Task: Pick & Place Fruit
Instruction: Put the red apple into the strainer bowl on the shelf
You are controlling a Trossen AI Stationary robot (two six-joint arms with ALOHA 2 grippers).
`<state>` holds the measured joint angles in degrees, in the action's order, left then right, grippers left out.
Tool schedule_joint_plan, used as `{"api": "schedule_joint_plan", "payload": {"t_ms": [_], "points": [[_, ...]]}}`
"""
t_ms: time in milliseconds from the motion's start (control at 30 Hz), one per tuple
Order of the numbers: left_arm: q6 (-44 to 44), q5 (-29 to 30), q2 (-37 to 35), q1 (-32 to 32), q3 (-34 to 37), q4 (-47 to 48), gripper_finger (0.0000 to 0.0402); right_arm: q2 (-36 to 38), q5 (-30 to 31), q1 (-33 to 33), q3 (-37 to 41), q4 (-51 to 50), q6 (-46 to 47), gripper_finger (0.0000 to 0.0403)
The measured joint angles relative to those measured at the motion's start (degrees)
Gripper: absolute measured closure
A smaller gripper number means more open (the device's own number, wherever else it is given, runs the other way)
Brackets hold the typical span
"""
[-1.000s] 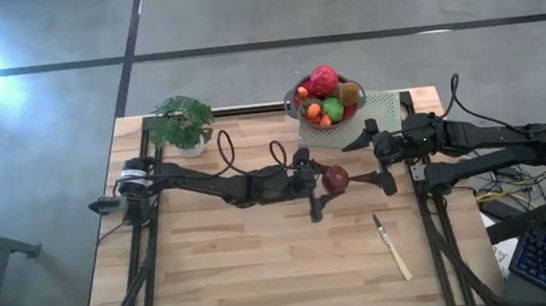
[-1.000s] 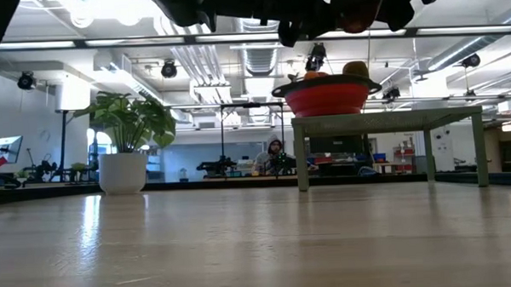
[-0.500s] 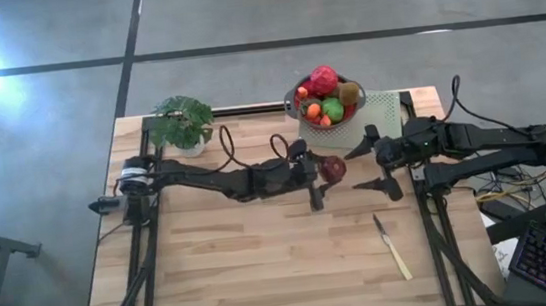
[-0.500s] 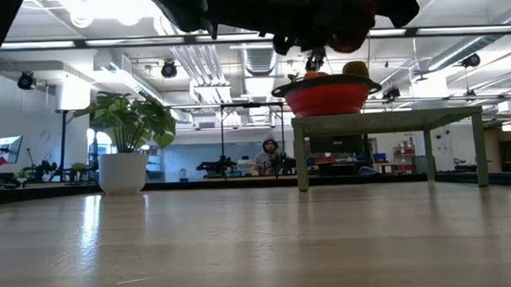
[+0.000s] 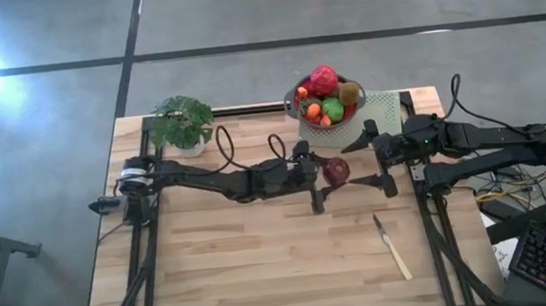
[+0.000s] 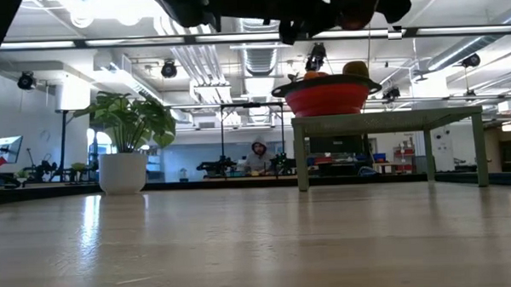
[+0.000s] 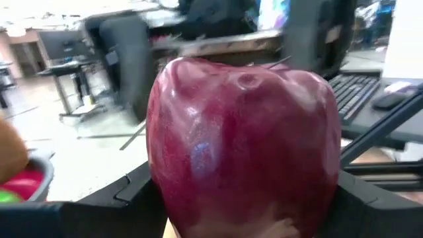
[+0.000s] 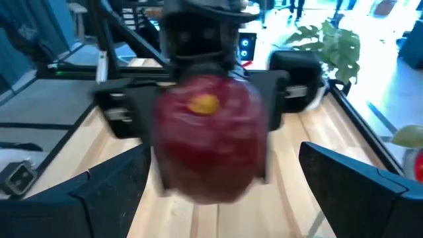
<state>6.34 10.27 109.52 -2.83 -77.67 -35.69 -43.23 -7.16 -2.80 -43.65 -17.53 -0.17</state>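
Observation:
A dark red apple [image 5: 335, 172] hangs above the table's middle, with my left gripper [image 5: 321, 175] shut on it; it fills the left wrist view [image 7: 244, 145]. My right gripper [image 5: 357, 163] faces it from the table's right and is open. Its fingers [image 8: 112, 185] stand on either side of the apple [image 8: 208, 142] and I see no touch. A bowl [image 5: 293, 98] at the far edge holds several fruits, the largest magenta-red [image 5: 323, 79]. In the low view the bowl [image 6: 326, 97] sits on a green stand [image 6: 382, 118]. My left gripper pinches the apple's two opposite sides [image 7: 165, 172] between its two fingers [image 7: 125, 195]. The fingers reach in level from the table's left. The apple is lifted clear of the table and shows at the top of the low view [image 6: 356, 19].
A potted plant [image 5: 182, 122] stands at the far left. A pale-handled knife [image 5: 393, 247] lies on the wood near the right side. A person [image 6: 257, 154] sits in the room behind. Bare wood stretches across the near half of the table [image 5: 265, 274].

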Motion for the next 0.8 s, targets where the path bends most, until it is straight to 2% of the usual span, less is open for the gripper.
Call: {"api": "schedule_joint_plan", "payload": {"t_ms": [233, 800], "points": [[0.57, -0.96, 2.11, 0.37, -2.5, -1.27, 0.0124, -2.21, 0.22, -0.03, 0.06, 1.48, -0.21, 0.0021], [1.24, -1.0, 2.03, 0.63, -2.75, -0.34, 0.0124, -4.15, 0.31, -0.05, -0.05, 4.04, -0.3, 0.0026]]}}
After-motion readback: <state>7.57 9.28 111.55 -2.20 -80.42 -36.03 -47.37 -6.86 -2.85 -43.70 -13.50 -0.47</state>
